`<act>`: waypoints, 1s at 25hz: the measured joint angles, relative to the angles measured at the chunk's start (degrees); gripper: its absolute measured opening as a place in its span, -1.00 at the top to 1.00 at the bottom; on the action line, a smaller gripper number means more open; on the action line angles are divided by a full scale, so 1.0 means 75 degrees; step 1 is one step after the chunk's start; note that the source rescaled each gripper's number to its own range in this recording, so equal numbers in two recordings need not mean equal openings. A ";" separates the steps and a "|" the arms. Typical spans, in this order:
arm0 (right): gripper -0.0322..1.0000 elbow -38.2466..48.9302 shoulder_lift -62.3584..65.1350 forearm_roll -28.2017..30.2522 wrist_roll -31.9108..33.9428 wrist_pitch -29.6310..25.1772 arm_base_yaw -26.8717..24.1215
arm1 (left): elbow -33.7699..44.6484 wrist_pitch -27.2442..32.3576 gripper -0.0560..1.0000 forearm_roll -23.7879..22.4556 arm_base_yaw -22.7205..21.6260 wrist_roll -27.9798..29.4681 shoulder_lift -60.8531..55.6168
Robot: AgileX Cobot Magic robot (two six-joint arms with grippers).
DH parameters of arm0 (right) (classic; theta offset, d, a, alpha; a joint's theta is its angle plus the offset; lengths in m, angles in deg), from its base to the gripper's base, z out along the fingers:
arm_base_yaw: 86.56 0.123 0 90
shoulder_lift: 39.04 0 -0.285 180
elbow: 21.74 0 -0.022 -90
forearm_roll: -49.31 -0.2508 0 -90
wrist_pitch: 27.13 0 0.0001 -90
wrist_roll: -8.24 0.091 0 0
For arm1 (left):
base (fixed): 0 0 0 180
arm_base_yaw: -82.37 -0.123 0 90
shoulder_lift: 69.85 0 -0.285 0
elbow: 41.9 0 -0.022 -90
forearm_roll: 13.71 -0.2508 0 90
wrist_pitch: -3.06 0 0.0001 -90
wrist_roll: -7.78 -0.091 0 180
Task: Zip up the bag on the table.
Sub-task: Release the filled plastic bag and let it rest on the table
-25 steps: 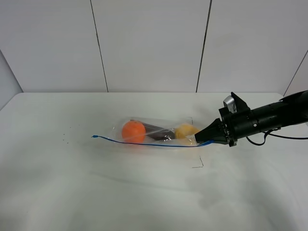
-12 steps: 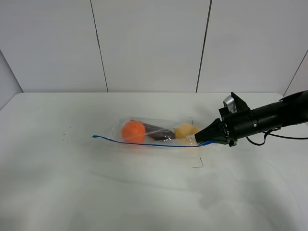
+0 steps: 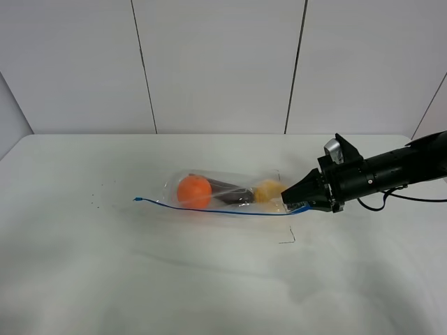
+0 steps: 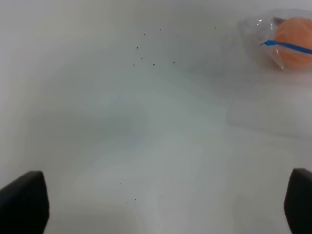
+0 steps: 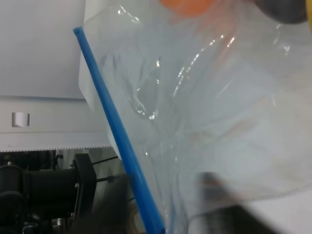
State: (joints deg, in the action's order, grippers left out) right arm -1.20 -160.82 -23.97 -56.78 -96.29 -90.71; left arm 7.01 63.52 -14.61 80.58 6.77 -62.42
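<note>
White surface (image 3: 140, 265) carries bag (image 3: 223, 195). Right claw (image 3: 288, 201) opening at zipper strip (image 3: 209, 209) end. Left claw (image 4: 156, 204) spread wide.

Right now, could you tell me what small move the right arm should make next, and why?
Probably keep opening the right gripper to release the end of the blue zipper strip. Its jaws sit at the bag's right end, where the strip starts, and they are already parting.

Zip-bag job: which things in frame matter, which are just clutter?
In play:
bag
blue zipper strip
right pincer, at the bag's end
table

Incidental:
orange, dark eggplant, yellow pear inside the bag
dark specks on the table
</note>
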 joint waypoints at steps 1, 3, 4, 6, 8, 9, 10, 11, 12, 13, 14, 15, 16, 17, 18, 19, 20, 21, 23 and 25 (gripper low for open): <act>-0.27 0.0000 0.0000 0.0000 0.0000 0.0035 0.0000 | 0.0000 0.0000 -1.00 0.0000 0.0000 0.0000 0.0000; -0.75 0.0000 0.0000 -0.0007 0.0007 0.0154 0.0000 | 0.0000 0.0000 -1.00 0.0000 0.0000 0.0000 0.0000; -0.84 0.0000 0.0000 -0.0016 0.0007 0.0242 0.0000 | 0.0000 0.0000 -1.00 0.0000 0.0000 0.0007 0.0000; -0.94 0.0000 0.0000 -0.0022 0.0022 0.0338 0.0000 | 0.0000 0.0000 -1.00 0.0000 0.0000 0.0007 0.0000; -0.98 0.0000 0.0000 -0.0023 0.0022 0.0449 0.0000 | 0.0000 0.0000 -1.00 0.0000 0.0000 0.0007 0.0000; -0.98 0.0000 0.0000 -0.0023 0.0022 0.0469 0.0000 | 0.0000 0.0000 -1.00 0.0000 0.0000 0.0007 0.0000; -0.99 0.0000 0.0000 -0.0023 0.0022 0.0476 0.0000 | 0.0000 0.0000 -1.00 0.0000 0.0000 0.0007 0.0000; -1.00 0.0000 0.0008 -0.0023 0.0063 0.0476 0.0000 | 0.0000 0.0000 -1.00 0.0000 0.0000 0.0007 0.0000; -1.00 0.0000 0.0014 -0.0023 0.0121 0.0476 0.0000 | 0.0000 0.0000 -1.00 0.0000 0.0000 0.0007 0.0000; -1.00 0.0000 0.0025 -0.0023 0.0185 0.0476 0.0000 | 0.0000 0.0000 -1.00 0.0000 0.0000 0.0007 0.0000; -1.00 0.0000 0.0026 -0.0023 0.0260 0.0476 0.0000 | 0.0000 0.0000 -1.00 0.0000 0.0000 0.0007 0.0000; -1.00 0.0000 0.0035 -0.0023 0.0323 0.0476 0.0000 | 0.0000 0.0000 -1.00 0.0000 0.0000 0.0007 0.0000; -1.00 0.0000 0.0035 -0.0023 0.0354 0.0456 0.0000 | 0.0000 0.0000 -1.00 0.0000 0.0000 0.0007 0.0000; -1.00 0.0007 0.0041 -0.0023 0.0375 0.0445 0.0000 | 0.0000 -0.0010 -1.00 0.0000 0.0000 0.0007 0.0000; -1.00 0.0007 0.0041 -0.0023 0.0375 0.0420 0.0000 | 0.0000 -0.0010 -1.00 0.0000 0.0000 0.0007 0.0000; -1.00 -0.0004 0.0041 -0.0003 0.0384 0.0420 0.0000 | 0.0000 -0.0010 -1.00 0.0000 0.0000 0.0007 0.0000; -1.00 -0.0046 0.0050 0.0080 0.0405 0.0420 0.0000 | 0.0000 -0.0010 -1.00 0.0000 0.0000 0.0007 0.0000; -1.00 -0.0118 0.0068 0.0209 0.0469 0.0420 0.0000 | 0.0000 -0.0010 -1.00 0.0000 0.0000 0.0007 0.0000; -1.00 -0.0279 0.0146 0.0592 0.0845 0.0538 0.0000 | 0.0000 -0.0010 -1.00 0.0000 0.0000 0.0007 0.0000; -1.00 -0.0465 0.0297 0.1198 0.1427 0.0899 0.0000 | 0.0000 -0.0010 -1.00 0.0000 0.0000 0.0007 0.0000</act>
State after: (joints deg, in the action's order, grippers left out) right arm -4.69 -158.60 -14.99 -46.08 -89.55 -90.71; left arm 7.01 63.44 -14.61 80.58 6.82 -62.42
